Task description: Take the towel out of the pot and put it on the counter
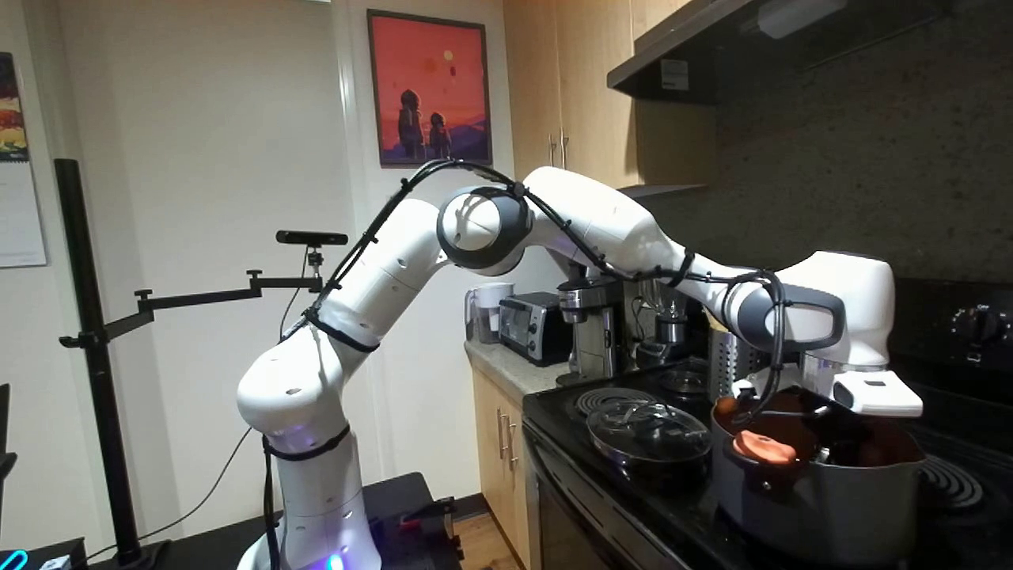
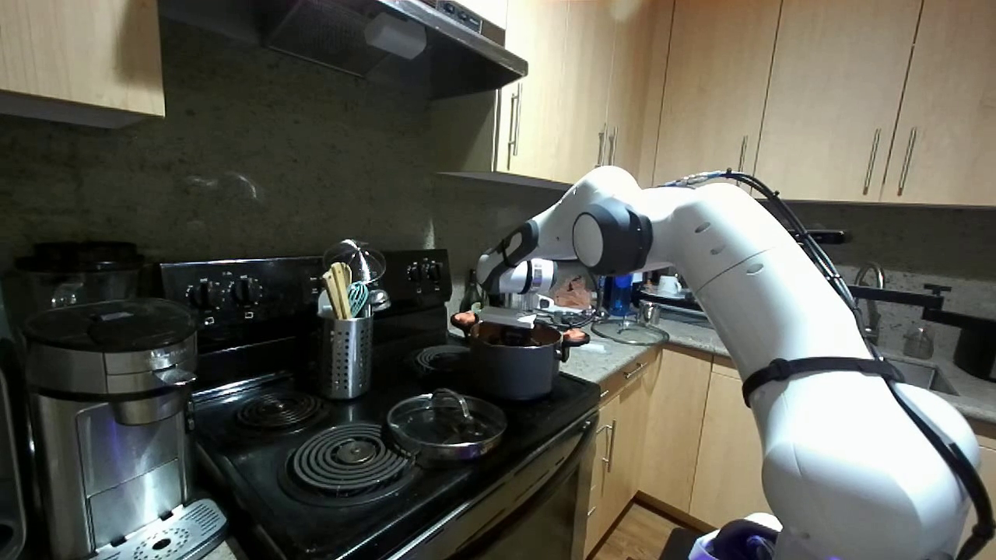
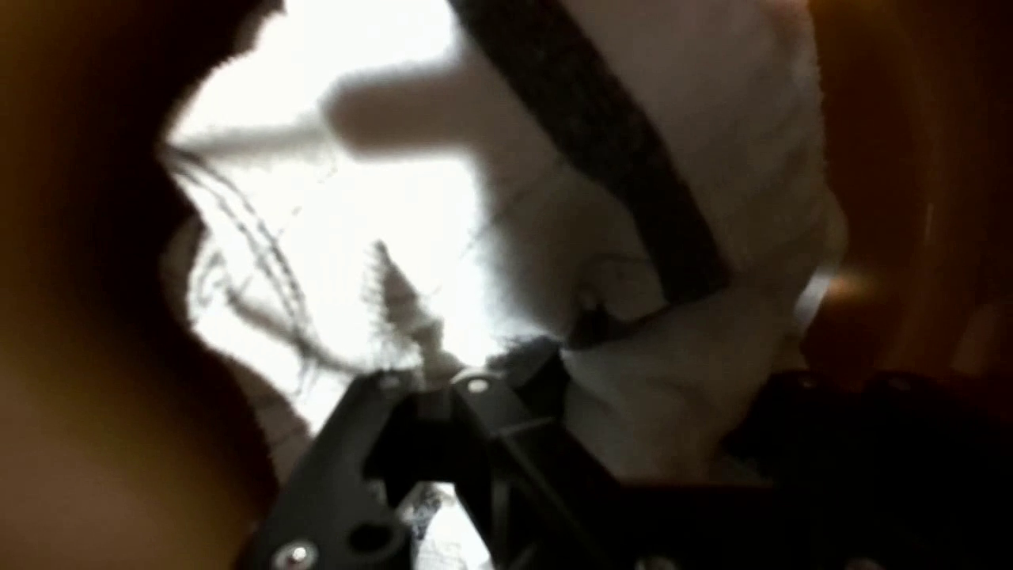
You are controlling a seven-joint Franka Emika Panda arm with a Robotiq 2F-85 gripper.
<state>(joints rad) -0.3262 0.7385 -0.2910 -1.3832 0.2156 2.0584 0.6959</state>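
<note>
The pot (image 1: 823, 514) is large and round, dark grey outside and copper-orange inside. It stands on the stove, also in an exterior view (image 2: 513, 373). The towel (image 3: 712, 142), white with a dark stripe, lies bunched inside the pot in the wrist view; the pot wall hides it in both exterior views. My gripper (image 3: 653, 384) is down in the pot, its fingers apart at the towel, with cloth showing between them. Its fingertips are dark, and the pot hides them in both exterior views. The counter (image 2: 611, 362) runs beside the stove, also in an exterior view (image 1: 510, 368).
A black pan with a glass lid (image 1: 649, 431) sits close to the pot on the stove (image 2: 257, 482). A steel utensil holder (image 2: 346, 358) stands behind. The pot has orange handle covers (image 1: 764, 447). A glass lid (image 2: 630, 332) lies on the counter. The range hood (image 1: 712, 47) hangs above.
</note>
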